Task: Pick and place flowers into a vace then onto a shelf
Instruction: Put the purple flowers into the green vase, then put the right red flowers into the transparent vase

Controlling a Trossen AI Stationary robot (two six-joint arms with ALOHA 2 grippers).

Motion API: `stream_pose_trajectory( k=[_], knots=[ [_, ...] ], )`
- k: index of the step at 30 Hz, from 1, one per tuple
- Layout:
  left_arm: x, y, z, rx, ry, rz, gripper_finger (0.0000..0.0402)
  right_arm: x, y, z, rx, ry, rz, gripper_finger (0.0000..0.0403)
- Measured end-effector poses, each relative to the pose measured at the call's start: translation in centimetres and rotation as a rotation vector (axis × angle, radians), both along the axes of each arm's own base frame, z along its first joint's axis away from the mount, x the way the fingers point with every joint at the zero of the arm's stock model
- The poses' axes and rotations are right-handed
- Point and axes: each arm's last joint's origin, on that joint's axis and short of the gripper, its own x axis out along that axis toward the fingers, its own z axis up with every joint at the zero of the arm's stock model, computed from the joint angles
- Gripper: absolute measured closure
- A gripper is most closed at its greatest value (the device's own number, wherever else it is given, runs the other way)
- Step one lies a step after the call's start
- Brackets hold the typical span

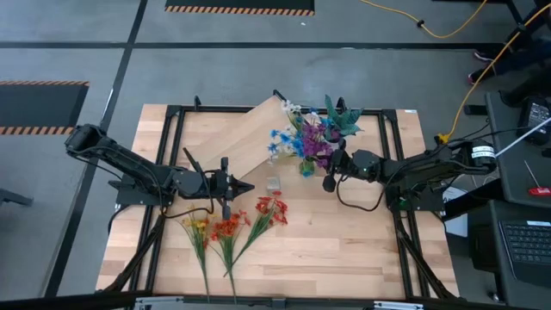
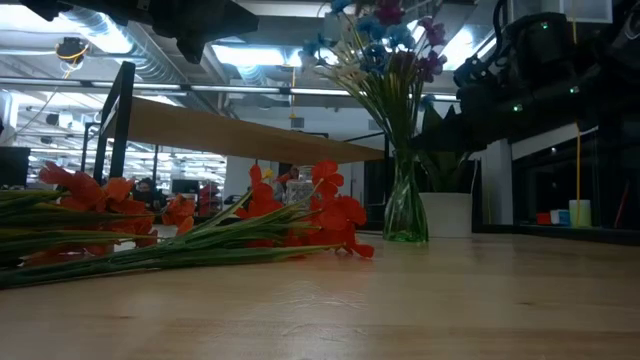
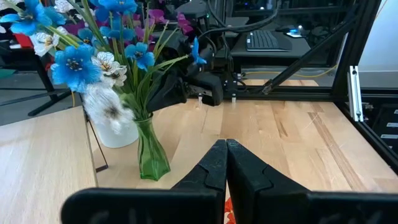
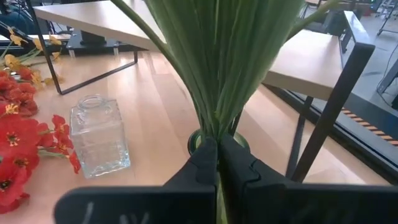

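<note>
A bunch of blue, purple and white flowers (image 1: pixel 303 138) stands in a green glass vase (image 2: pixel 405 212) at the table's far middle, beside the light-wood shelf (image 1: pixel 258 136). My right gripper (image 4: pixel 217 144) is shut on their stems just above the vase's mouth. Loose yellow, orange and red flowers (image 1: pixel 231 227) lie flat on the table near its front edge. My left gripper (image 1: pixel 248 186) hovers shut over the table's middle left, above the loose flowers, and holds nothing. My right gripper pinches the gathered green stems (image 4: pixel 215 122) between its two fingers, right above the vase's rim (image 4: pixel 194 143). The fingers come nearly level from the table's right side, across the stems. The stems stand upright in the vase, which rests on the table.
A small clear glass jar (image 4: pixel 99 138) stands on the table between the vase and the red flowers. A spiky green plant (image 1: pixel 343 119) in a white pot (image 2: pixel 447 213) sits just behind the vase. Black frame rails (image 1: pixel 398 172) run along the table's sides.
</note>
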Motion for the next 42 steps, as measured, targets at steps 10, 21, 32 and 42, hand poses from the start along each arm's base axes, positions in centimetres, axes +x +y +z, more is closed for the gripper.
stream_pose_trajectory(
  k=[10, 21, 32, 42],
  knots=[
    [0.0, 0.0, 0.0, 0.0, 0.0, 0.0, 0.0398, 0.0, 0.0, 0.0, -0.001, -0.008, 0.001, 0.0389],
    [0.0, 0.0, 0.0, 0.001, 0.004, 0.0, 0.0398, -0.3, 0.1, 0.8, -0.069, -0.023, 0.047, 0.0279],
    [0.0, 0.0, 0.0, -0.002, 0.004, 0.0, 0.0398, -1.7, 0.3, 1.7, -0.068, 0.036, 0.044, 0.0211],
    [0.0, 0.0, -0.1, -0.003, 0.011, -0.003, 0.0398, -4.1, 0.6, 3.4, -0.06, 0.045, 0.029, 0.0208]
  ],
)
